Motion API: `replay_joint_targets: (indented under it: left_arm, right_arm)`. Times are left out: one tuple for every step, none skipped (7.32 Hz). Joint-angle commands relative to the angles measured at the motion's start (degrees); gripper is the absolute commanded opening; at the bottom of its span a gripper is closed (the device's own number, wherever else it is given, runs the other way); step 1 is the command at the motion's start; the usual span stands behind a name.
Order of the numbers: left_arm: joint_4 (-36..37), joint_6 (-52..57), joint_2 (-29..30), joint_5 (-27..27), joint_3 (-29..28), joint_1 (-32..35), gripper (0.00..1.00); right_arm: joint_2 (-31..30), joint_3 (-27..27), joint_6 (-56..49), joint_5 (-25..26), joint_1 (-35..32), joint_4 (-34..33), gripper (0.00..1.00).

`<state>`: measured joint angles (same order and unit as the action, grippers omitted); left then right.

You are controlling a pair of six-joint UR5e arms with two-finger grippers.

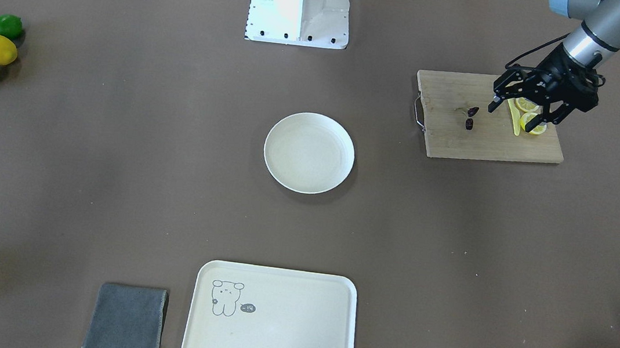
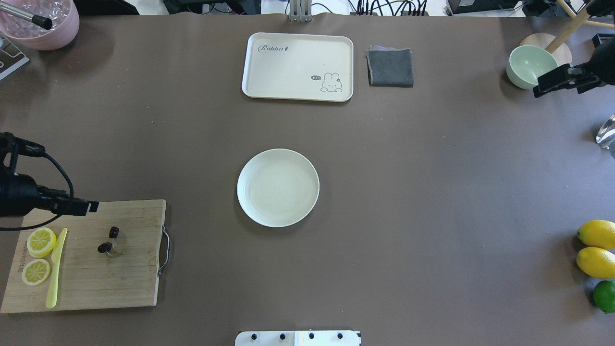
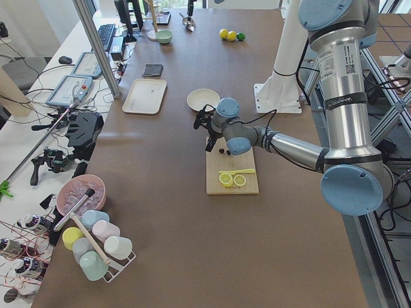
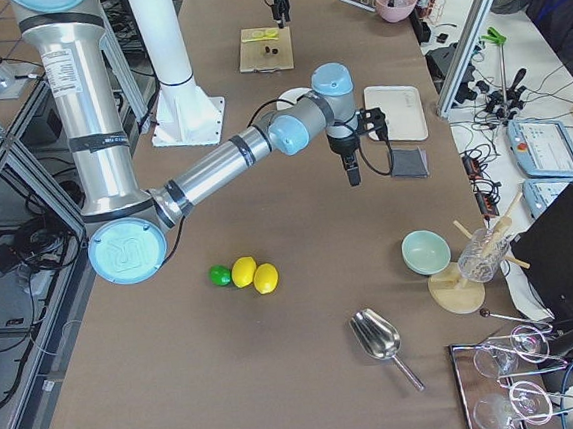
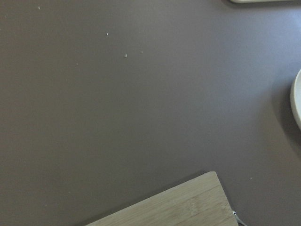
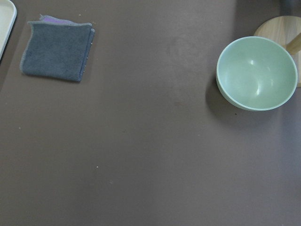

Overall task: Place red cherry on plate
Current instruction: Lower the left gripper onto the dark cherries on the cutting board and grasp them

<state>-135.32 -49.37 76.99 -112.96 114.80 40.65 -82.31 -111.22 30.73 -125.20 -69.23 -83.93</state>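
The red cherry (image 1: 470,117) (image 2: 108,240), a tiny dark pair on thin green stems, lies on a wooden cutting board (image 1: 483,141) (image 2: 120,278). The empty round cream plate (image 1: 309,152) (image 2: 277,187) sits at the table's centre, well apart from the board. My left gripper (image 1: 514,116) hovers open over the edge of the board, a short way from the cherry and holding nothing. My right gripper (image 2: 552,82) hangs far off near the green bowl (image 2: 531,65); it looks open and empty. The left wrist view shows only a board corner (image 5: 178,202), the plate's rim (image 5: 297,99) and the tray's edge.
A yellow knife (image 2: 56,269) lies beside the lemon slices. A cream tray (image 2: 298,67) with a drawing and a folded grey cloth (image 2: 390,67) sit at the far side. Two lemons (image 2: 596,234) and a lime (image 2: 605,295) lie on my right. A pink bowl (image 2: 43,24) stands far left.
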Motion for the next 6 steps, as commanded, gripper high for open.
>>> replay_joint_targets:
  left_arm:
    - [-0.21, -0.99, -1.04, 4.50, -0.10, -6.88, 0.82]
    - [-0.56, -0.90, -1.40, 4.50, -0.19, -8.90, 0.70]
    - [-0.56, -0.90, -1.49, 5.03, -0.45, -10.05, 0.58]
    - [-0.56, -0.90, -1.84, 6.77, -0.71, -11.98, 0.57]
    - [-0.56, -0.99, -2.01, 7.92, -1.15, -13.48, 0.57]
    - [-0.65, -0.90, -2.19, 7.93, -1.42, -13.58, 0.56]
  right_arm:
    - [-1.09, 0.38, -1.90, -0.49, -1.17, 0.17, 1.00]
    - [-1.09, 0.56, -1.90, -0.40, -1.17, 0.17, 1.00]
    - [-1.44, 0.56, -1.90, -0.31, -1.09, 0.43, 1.00]
    - [-1.53, 0.56, -1.90, -0.31, -1.17, 0.43, 1.00]
    - [-1.71, 0.56, -1.90, -0.40, -1.17, 0.43, 1.00]
    - [-1.62, 0.56, -1.90, -0.40, -1.26, 0.43, 1.00]
